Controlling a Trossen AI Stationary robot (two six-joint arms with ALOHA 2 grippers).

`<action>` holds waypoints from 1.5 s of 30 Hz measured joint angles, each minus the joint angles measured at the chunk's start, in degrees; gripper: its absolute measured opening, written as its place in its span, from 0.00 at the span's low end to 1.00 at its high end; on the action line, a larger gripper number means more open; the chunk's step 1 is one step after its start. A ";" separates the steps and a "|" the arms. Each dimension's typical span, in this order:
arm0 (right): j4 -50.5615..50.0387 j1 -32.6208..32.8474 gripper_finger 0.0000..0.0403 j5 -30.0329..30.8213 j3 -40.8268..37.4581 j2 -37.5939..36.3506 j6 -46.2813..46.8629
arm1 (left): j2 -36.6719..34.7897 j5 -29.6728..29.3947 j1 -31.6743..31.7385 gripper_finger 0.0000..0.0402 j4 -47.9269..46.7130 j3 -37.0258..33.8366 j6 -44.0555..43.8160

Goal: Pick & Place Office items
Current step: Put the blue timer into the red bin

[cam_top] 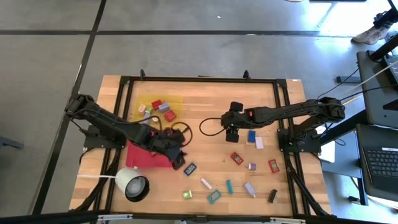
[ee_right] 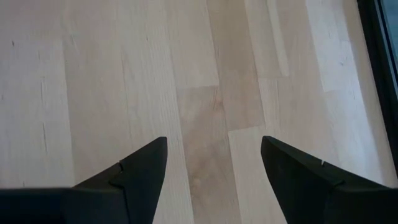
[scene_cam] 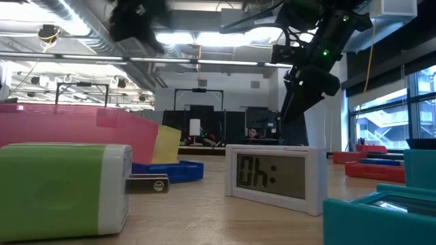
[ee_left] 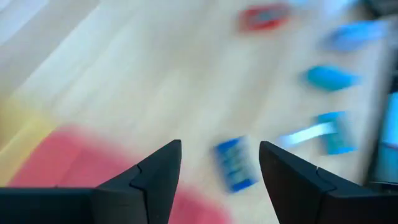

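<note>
The office items are small coloured pieces scattered over the wooden table, among them a blue one (cam_top: 189, 168), a red one (cam_top: 236, 158) and a teal one (cam_top: 214, 196). Several more lie on the yellow tray (cam_top: 176, 103). My left gripper (cam_top: 178, 159) hangs open above the right edge of the red tray (cam_top: 140, 155), with nothing between its fingers. In the left wrist view the blue piece (ee_left: 235, 163) lies on the table beyond the fingers. My right gripper (cam_top: 233, 132) hangs open over bare wood near the table's middle, beside a blue block (cam_top: 252, 136).
A white round cup with a cord (cam_top: 132, 184) stands near the front left corner. A black cable loop (cam_top: 211, 127) lies between the two arms. The low view shows a green and white block (scene_cam: 65, 187) and a small display piece (scene_cam: 272, 175) close to the near edge.
</note>
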 joint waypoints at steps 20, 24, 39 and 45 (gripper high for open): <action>0.59 0.00 0.65 0.00 0.00 0.00 -0.01 | 12.44 -1.09 -5.71 0.68 18.88 0.02 8.78; 0.69 0.00 0.65 0.00 0.00 0.00 0.00 | 14.06 -0.53 -5.03 0.70 19.03 0.02 5.22; 1.24 -0.02 0.65 0.02 0.00 0.00 0.01 | 20.08 12.30 2.01 0.70 19.21 0.04 -2.29; 1.30 -0.02 0.65 0.02 0.00 0.00 0.01 | 20.52 15.04 3.11 0.70 18.58 0.04 -3.23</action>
